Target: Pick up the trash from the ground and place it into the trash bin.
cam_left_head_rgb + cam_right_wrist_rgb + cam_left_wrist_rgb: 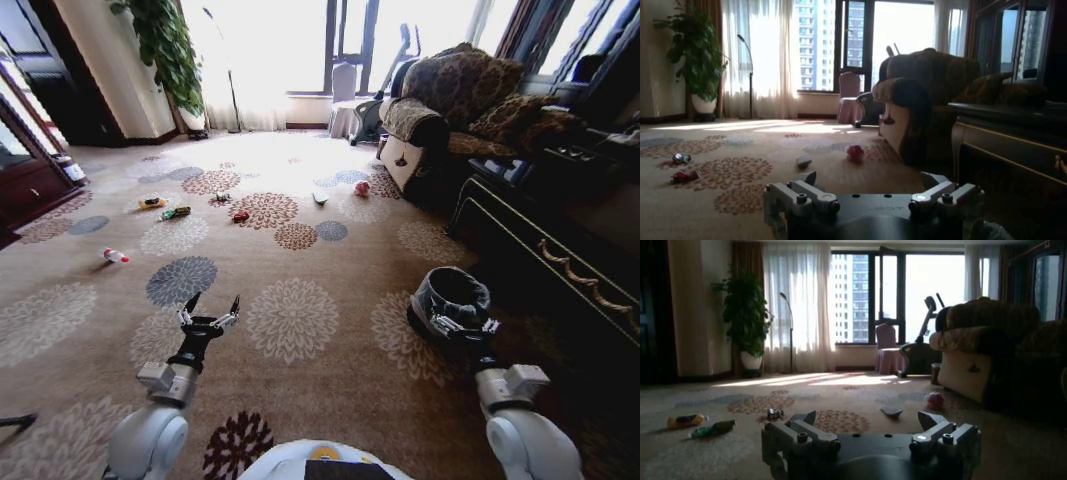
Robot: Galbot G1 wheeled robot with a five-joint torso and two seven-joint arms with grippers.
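The trash lies scattered on the patterned carpet ahead. A clear bottle with a red cap [116,256] is at the left. Farther off lie a yellow-orange packet [152,203] [685,420], a green packet [176,212] [713,428], a small dark scrap [222,197] [681,158], a red piece [240,215] [685,175], a white scrap [320,198] [892,412] and a red crumpled ball [362,188] [855,152]. The trash bin [450,290] with its grey liner stands at the near right. My right gripper [463,325] [872,179] hangs open and empty at the bin's near rim. High over the carpet, my left gripper [210,312] [868,420] is open and empty, well short of the litter.
A brown sofa [450,110] and a long dark cabinet [560,240] line the right side. Dark wooden furniture [30,170] and a tall plant [165,50] stand at the left. A chair [345,95] and exercise machine sit by the bright windows. Open carpet lies between me and the litter.
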